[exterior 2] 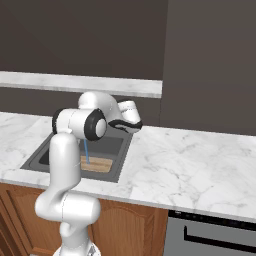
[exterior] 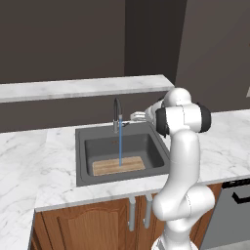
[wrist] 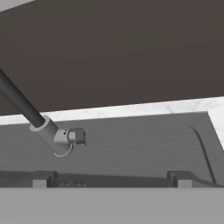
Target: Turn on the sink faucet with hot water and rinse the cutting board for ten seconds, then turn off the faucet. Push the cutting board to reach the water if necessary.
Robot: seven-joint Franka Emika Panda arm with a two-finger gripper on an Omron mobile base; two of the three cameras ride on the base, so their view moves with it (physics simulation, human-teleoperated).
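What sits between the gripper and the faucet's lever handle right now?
Nothing. In the hand view the open gripper faces the lever handle across the bare rear rim of the sink.

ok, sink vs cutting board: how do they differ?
The sink is dark grey; the cutting board is light-brown wood. The sink is the larger, a walled basin set into the marble; the cutting board is a flat slab lying on its floor, covering only part of it. The water lands on the cutting board. Both are rectangular.

The flat rectangular wooden cutting board (exterior: 118, 166) lies in the dark rectangular sink (exterior: 81, 146); the slim arched metal faucet (exterior: 116, 115) stands behind it.
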